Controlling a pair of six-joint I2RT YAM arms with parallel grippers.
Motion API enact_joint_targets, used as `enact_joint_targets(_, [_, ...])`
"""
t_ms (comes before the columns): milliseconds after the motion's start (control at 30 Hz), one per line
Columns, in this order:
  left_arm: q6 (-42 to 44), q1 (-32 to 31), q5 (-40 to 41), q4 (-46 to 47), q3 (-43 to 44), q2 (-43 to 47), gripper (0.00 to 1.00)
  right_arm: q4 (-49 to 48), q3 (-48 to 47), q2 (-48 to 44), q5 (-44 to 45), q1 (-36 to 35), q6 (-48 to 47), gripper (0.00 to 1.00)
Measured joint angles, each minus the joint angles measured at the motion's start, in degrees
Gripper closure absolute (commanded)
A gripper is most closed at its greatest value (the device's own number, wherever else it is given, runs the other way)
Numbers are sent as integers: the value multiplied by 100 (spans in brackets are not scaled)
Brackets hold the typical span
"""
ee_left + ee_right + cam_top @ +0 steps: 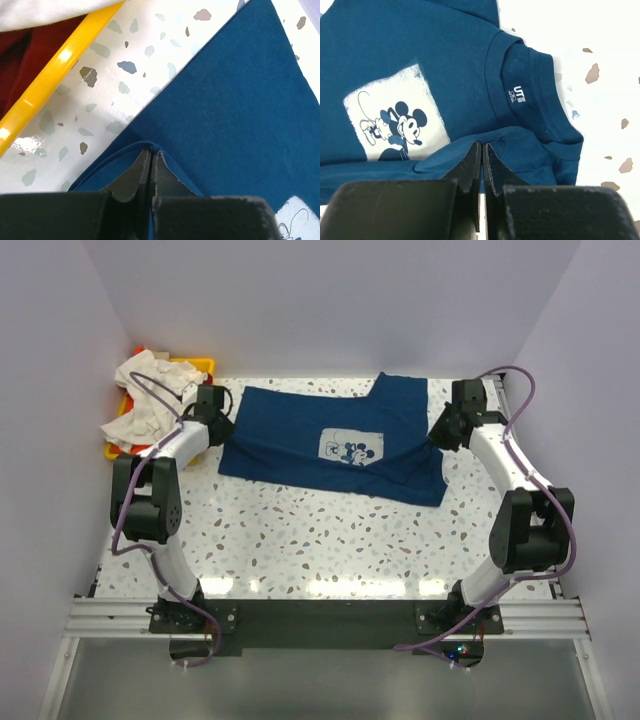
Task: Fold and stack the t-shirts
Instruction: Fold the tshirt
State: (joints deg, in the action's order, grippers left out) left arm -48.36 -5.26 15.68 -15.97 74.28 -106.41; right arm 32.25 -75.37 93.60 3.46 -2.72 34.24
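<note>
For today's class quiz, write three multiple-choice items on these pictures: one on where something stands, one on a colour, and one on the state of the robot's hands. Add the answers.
1. Where does the yellow tray stand?
A. At the far left corner of the table
B. At its near right edge
C. Under the spread shirt

2. What colour is the t-shirt spread on the table?
A. White
B. Orange-red
C. Navy blue

3. How are the left hand and the right hand?
A. Both open
B. Both shut on the t-shirt
C. One open, one shut

Answers:
1 A: the top view shows it in that corner.
2 C: every view shows navy cloth.
3 B: each wrist view shows closed fingers pinching navy cloth.
</note>
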Motion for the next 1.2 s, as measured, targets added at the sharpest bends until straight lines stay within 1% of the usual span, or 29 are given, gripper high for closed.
enact_joint_targets(133, [11, 0, 0, -4, 11, -37, 100, 17, -61, 0, -68, 35, -2, 100])
enact_joint_targets(300, [17, 13, -2, -4, 13, -52, 100, 26, -387, 31, -184, 42, -42, 100])
enact_joint_targets(533, [103, 70, -9, -2, 17, -55, 100, 13, -828, 365, -315, 44, -103, 100])
enact_joint_targets(700, [105, 74, -50, -2, 26, -90, 100, 61, -1014, 640, -356, 44, -151, 100])
enact_joint_targets(900, [109, 74, -90, 0, 101, -219, 99, 68, -1121, 754, -448, 42, -192, 100])
enact_joint_targets(933, [118, 74, -96, 0, 118, -238, 96, 74, -1130, 772, -448, 42, -195, 100])
enact_joint_targets(967, [133, 74, -103, 2, 138, -258, 89, 79, -1147, 807, -448, 42, -197, 100])
enact_joint_targets(1067, [212, 74, -160, 9, 197, -319, 78, 72, -1207, 929, -448, 42, -201, 100])
enact_joint_targets(1100, [260, 74, -184, 24, 216, -337, 68, 72, -1220, 981, -448, 42, -203, 99])
enact_joint_targets(1167, [343, 74, -223, 48, 232, -350, 57, 76, -1270, 1113, -446, 42, -216, 87])
enact_joint_targets(1200, [374, 74, -229, 55, 234, -350, 51, 74, -1300, 1187, -446, 42, -225, 77])
